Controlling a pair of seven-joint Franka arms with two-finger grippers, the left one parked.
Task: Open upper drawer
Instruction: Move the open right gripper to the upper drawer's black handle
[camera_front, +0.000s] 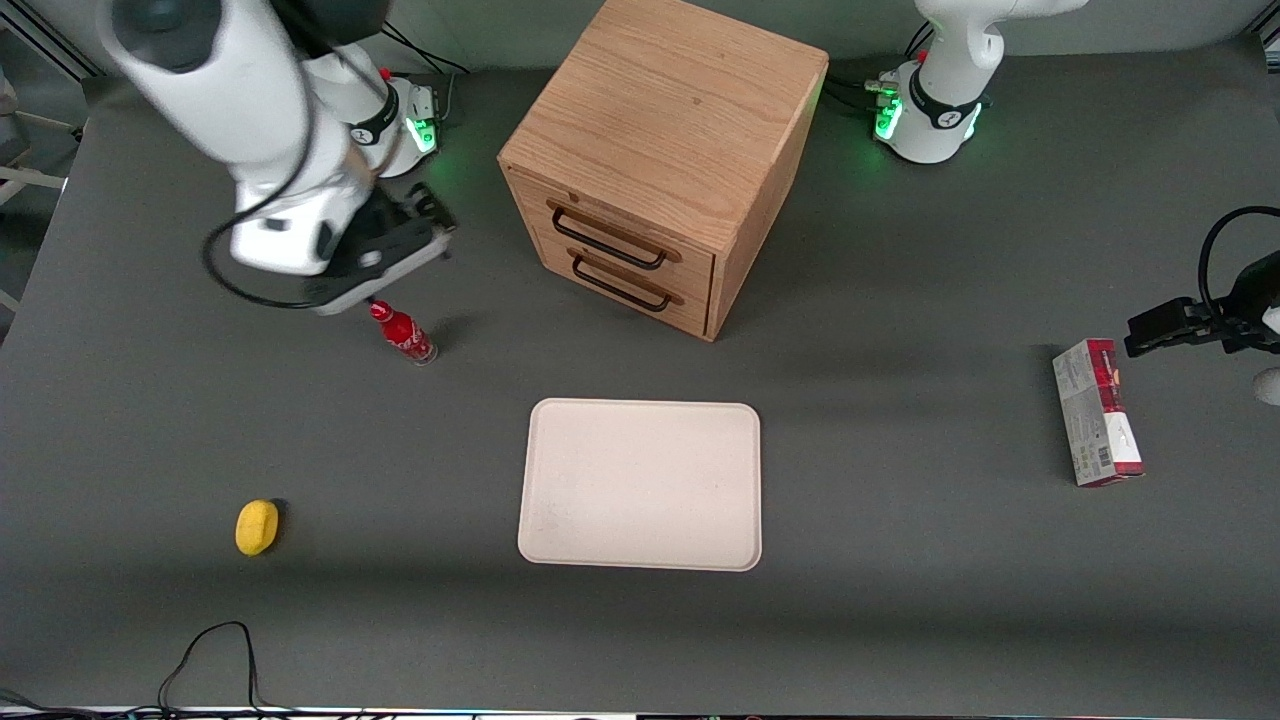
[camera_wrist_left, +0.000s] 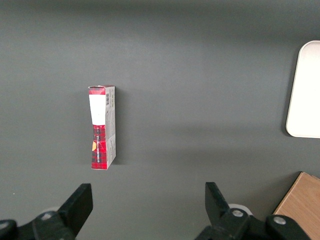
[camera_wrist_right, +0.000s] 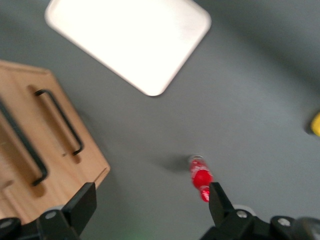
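Observation:
The wooden cabinet (camera_front: 665, 150) stands at the back middle of the table. Its upper drawer (camera_front: 625, 235) is shut, with its dark bar handle (camera_front: 608, 238) above the lower drawer's handle (camera_front: 625, 285). My right gripper (camera_front: 437, 222) hangs above the table, beside the cabinet toward the working arm's end, a good way from the handles. Its fingers are open and hold nothing. In the right wrist view the gripper (camera_wrist_right: 151, 195) is over bare table, with the cabinet front and the upper drawer's handle (camera_wrist_right: 24, 146) to one side.
A small red bottle (camera_front: 404, 334) stands just under the gripper and shows in the right wrist view (camera_wrist_right: 200, 177). A cream tray (camera_front: 640, 485) lies nearer the front camera than the cabinet. A yellow lemon (camera_front: 257, 527) and a red-and-grey box (camera_front: 1097, 412) lie at the table's two ends.

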